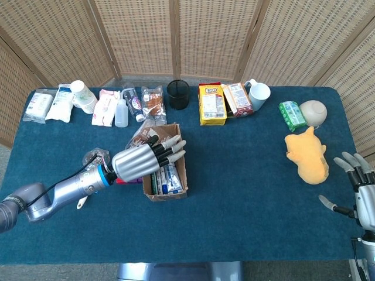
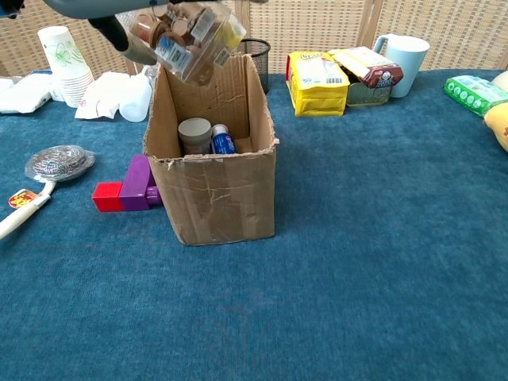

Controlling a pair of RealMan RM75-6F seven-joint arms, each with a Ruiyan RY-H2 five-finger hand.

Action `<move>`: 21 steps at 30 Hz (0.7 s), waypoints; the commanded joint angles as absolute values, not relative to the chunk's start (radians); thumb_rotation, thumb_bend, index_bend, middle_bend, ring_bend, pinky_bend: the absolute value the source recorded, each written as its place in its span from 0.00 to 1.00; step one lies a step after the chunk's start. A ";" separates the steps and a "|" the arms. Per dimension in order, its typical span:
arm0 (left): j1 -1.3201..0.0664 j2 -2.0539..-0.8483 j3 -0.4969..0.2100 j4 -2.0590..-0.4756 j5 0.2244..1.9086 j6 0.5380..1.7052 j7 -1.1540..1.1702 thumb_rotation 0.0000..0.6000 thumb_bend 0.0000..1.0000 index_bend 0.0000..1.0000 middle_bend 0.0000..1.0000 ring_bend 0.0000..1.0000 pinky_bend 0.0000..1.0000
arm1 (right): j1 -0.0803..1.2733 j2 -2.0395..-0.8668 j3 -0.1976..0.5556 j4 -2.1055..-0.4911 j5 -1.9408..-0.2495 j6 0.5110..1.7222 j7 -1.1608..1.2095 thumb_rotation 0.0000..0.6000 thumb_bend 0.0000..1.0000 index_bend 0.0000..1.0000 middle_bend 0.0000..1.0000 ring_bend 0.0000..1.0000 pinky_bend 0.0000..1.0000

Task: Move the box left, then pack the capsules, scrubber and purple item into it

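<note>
So the left hand is over the open cardboard box, sitting a bit left of centre in the head view, and it's opened to let go of the clear bag of capsules. In the chest view that bag hangs tilted right above the box's back-left rim, at the top of the frame. Inside the box you can see a grey-capped jar and a blue tube, plus a few more tubes in the head view.

The purple item sits on the table touching the box's left wall, with a red block stuck on its left end. The scrubber, a steel-wool ball on a handle, lies further left, near the frame's left edge in the chest view.

The right hand is way down in the lower-right corner of the head view, fingers spread, holding nothing, just below the yellow plush toy.
</note>
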State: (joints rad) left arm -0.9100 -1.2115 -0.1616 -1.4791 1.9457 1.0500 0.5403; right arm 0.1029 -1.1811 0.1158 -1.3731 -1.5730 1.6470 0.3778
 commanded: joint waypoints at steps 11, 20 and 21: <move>-0.904 -1.217 -0.182 -1.576 1.787 0.940 0.673 1.00 0.00 0.00 0.00 0.00 0.18 | 0.102 -1.182 0.118 -1.374 -1.573 1.646 0.375 1.00 0.00 0.18 0.06 0.00 0.14; -0.889 -1.198 -0.197 -1.632 1.742 0.968 0.727 1.00 0.00 0.00 0.00 0.00 0.18 | 0.101 -1.180 0.119 -1.374 -1.573 1.645 0.383 1.00 0.00 0.18 0.06 0.00 0.14; -0.882 -1.189 -0.194 -1.636 1.739 0.976 0.724 1.00 0.00 0.00 0.00 0.00 0.19 | 0.101 -1.180 0.118 -1.374 -1.574 1.645 0.384 1.00 0.00 0.18 0.06 0.00 0.14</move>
State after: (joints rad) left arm -0.8915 -1.1991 -0.1954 -1.6287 1.7453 0.9660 0.7265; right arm 0.1008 -1.1798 0.1184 -1.3739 -1.5738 1.6451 0.3836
